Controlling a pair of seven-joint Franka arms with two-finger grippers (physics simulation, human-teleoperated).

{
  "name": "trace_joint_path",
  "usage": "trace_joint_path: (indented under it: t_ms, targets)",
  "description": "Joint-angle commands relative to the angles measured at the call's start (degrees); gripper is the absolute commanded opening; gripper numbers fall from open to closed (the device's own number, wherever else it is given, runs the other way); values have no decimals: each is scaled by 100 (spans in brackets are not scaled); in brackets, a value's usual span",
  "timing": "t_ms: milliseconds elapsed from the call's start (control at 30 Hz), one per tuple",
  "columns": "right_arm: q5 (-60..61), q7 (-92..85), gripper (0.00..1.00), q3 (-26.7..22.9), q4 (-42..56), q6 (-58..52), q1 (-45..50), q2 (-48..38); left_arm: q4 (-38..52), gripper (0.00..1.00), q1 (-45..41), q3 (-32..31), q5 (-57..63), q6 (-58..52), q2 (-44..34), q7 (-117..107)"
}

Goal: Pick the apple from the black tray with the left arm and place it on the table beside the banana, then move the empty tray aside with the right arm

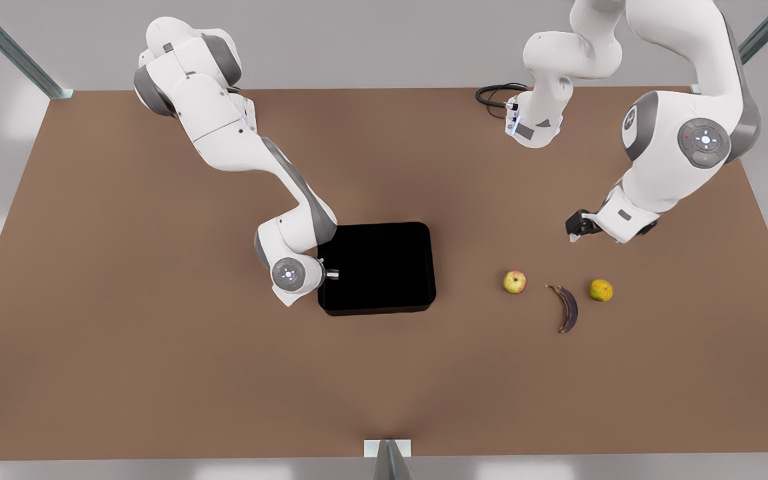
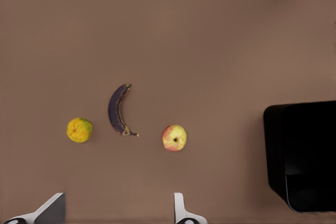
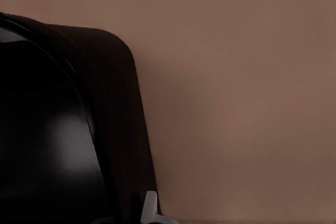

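Observation:
The apple [image 1: 515, 282] [image 2: 174, 138] lies on the brown table [image 1: 157, 333], just to the front view's left of the dark banana [image 1: 566, 308] [image 2: 117, 109]. My left gripper [image 1: 576, 230] [image 2: 116, 219] hangs open above and behind the fruit, holding nothing. The black tray [image 1: 377, 267] [image 2: 307, 156] [image 3: 52, 145] sits empty near the table's middle. At its wall on the front view's left, my right gripper [image 1: 332, 274] [image 3: 128, 214] is shut on the rim. One finger [image 3: 149, 211] presses the outer side; the other is lost in the dark inside.
A yellow-orange citrus [image 1: 601, 290] [image 2: 79, 129] lies on the banana's other side. A black cable coil [image 1: 494, 100] rests at the table's far edge. A metal bracket [image 1: 387, 448] sits at the near edge. Open tabletop lies on the front view's left of the tray.

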Motion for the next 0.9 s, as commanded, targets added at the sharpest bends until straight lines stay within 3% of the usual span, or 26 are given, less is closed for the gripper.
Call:
trace_joint_path:
  t_ms: [0, 233, 567, 867]
  targets:
    - [-1, -376, 22, -7, 10, -28, -8, -10, 0, 100, 12, -8, 5, -29, -7, 268]
    - [8, -507, 19, -24, 45, -827, -88, -590, -8, 100, 12, 1, 5, -20, 11, 268]
    - [-71, -3012, 17, -156, 142, -2928, -1485, -1443, -8, 100, 12, 1, 5, -37, -7, 268]
    - [-212, -5895, 17, -1993, 318, -3438, -1485, -1399, -8, 100, 12, 1, 5, -29, 11, 268]
